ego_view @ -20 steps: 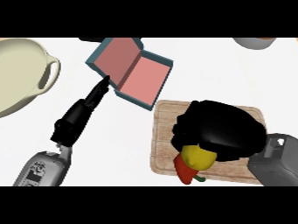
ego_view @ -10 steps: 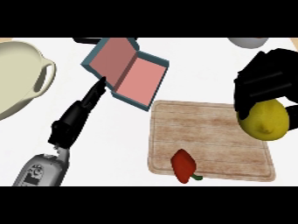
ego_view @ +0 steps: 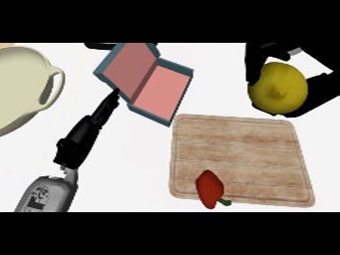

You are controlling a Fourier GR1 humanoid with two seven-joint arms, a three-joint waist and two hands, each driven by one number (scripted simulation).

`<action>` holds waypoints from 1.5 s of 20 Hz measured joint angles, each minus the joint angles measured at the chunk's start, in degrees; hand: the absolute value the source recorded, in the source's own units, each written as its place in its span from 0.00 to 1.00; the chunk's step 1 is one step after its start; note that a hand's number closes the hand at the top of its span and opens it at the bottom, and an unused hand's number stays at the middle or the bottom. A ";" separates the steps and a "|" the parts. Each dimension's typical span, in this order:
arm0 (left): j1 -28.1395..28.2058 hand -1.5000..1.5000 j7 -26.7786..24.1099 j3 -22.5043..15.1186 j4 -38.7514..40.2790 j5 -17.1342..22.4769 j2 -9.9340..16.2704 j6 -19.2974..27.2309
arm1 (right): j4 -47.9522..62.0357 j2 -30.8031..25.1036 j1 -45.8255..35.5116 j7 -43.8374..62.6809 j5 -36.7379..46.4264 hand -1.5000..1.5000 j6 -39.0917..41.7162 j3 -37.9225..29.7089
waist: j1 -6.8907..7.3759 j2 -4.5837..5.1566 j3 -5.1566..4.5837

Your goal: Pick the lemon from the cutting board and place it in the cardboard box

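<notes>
While raised, right robot hand [ego_view: 316, 92] curled round lemon [ego_view: 277, 89]

Cutting board [ego_view: 239, 154]: pale wood, visibly grained, matt. Lemon [ego_view: 277, 88]: smooth yellow skin. Pot [ego_view: 10, 89]: cream, smooth, slightly glossy.

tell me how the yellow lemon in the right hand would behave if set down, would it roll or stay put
The rounded yellow lemon has no flat side showing, so it would probably roll a little if set on the flat wooden cutting board. Its skin looks smooth and glossy, so it may be somewhat slippery in the black right hand curled round it. It looks solid, unlikely to squash.
</notes>
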 measured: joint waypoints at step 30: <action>-1.55 0.50 1.96 1.54 -0.51 -2.33 -2.85 -2.27 | 45.84 25.60 -24.21 -1.95 23.22 1.00 -23.04 5.55 | 0.99 0.42 -0.02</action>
